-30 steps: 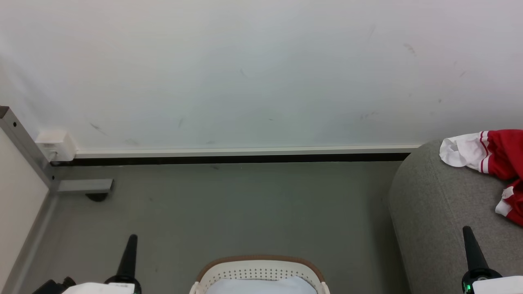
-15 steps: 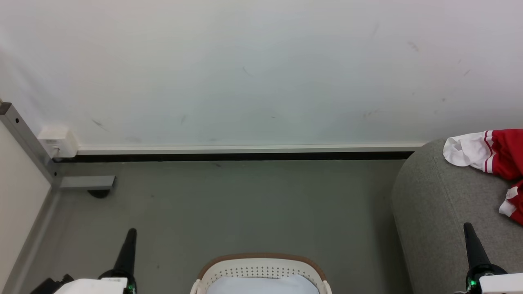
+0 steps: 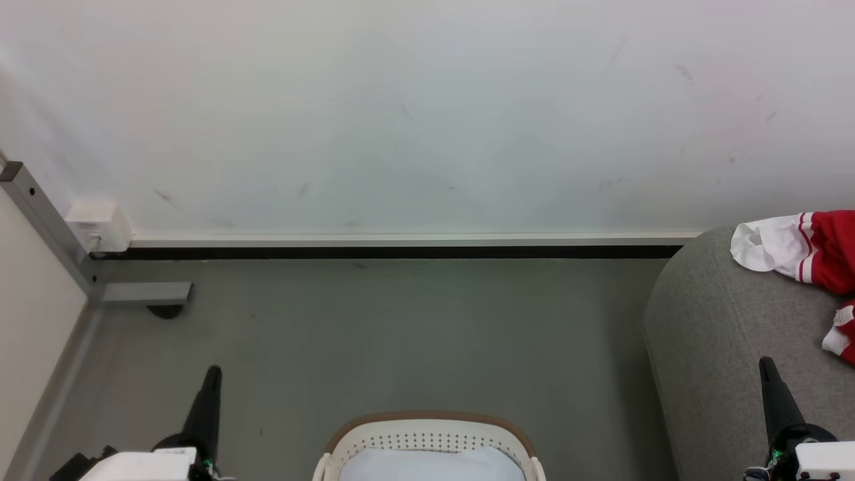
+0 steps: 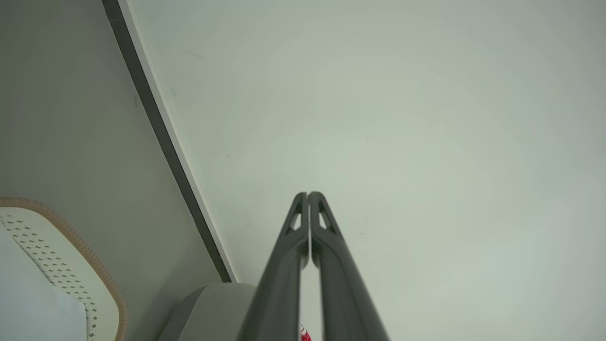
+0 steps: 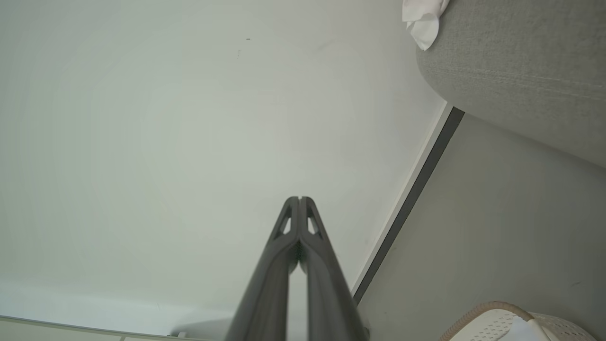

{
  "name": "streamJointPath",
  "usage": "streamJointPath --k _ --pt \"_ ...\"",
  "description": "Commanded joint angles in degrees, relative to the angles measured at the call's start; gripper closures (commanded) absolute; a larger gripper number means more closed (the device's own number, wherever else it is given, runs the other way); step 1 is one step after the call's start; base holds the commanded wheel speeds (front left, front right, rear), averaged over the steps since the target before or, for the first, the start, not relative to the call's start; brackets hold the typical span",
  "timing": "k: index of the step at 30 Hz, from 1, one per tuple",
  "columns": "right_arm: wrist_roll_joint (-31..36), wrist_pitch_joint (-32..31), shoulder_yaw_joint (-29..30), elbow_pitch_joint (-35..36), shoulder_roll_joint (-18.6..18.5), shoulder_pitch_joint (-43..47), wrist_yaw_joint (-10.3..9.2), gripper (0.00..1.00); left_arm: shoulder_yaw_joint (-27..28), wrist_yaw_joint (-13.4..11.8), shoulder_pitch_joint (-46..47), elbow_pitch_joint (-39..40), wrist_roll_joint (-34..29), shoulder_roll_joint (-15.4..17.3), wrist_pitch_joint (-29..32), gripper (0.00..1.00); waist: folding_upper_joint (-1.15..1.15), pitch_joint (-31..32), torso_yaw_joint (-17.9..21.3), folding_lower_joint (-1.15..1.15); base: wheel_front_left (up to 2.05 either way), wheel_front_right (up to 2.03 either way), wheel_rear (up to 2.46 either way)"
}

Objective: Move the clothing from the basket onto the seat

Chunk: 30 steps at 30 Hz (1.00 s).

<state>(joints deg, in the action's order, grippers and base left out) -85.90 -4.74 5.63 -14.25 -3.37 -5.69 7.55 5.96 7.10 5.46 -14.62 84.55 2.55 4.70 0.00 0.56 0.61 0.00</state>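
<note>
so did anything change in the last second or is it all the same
Only the camera and both grippers, which moved a little: the whole head view slid slightly up and to the right, so the head shifted, not the things. Nothing was taken hold of or let go. The left fingers and right fingers stay shut and empty, the top stays on the seat, and the white cloth stays in the basket.
</note>
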Motion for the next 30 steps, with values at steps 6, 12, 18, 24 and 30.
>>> streamJointPath --k 6,12,18,24,30 --pt "-2.57 -0.82 0.53 0.03 0.22 -0.75 -0.11 1.0 0.41 0.4 0.99 0.29 3.13 0.52 0.85 1.0 0.0 -0.18 -0.18 0.0 0.0 0.0 0.0" --pt "-4.45 -1.37 0.88 -0.03 0.39 -1.07 -0.11 1.0 0.6 0.48 1.22 0.3 5.72 0.53 1.41 1.0 0.0 -0.38 -0.38 0.0 0.0 0.0 0.0" --pt "-6.54 -1.98 1.18 -0.1 0.55 -1.29 -0.12 1.0 0.79 0.56 1.45 0.31 7.96 0.54 2.06 1.0 0.0 -0.58 -0.58 0.0 0.0 0.0 0.0" --pt "-6.44 -2.07 1.18 -0.1 0.52 -1.08 -0.12 1.0 0.79 0.58 1.37 0.3 8.1 0.53 2.16 1.0 0.0 -0.61 -0.61 0.0 0.0 0.0 0.0" --pt "-6.44 -2.07 1.18 -0.1 0.53 -1.08 -0.12 1.0 0.78 0.58 1.36 0.31 8.1 0.53 2.16 1.0 0.0 -0.61 -0.61 0.0 0.0 0.0 0.0"
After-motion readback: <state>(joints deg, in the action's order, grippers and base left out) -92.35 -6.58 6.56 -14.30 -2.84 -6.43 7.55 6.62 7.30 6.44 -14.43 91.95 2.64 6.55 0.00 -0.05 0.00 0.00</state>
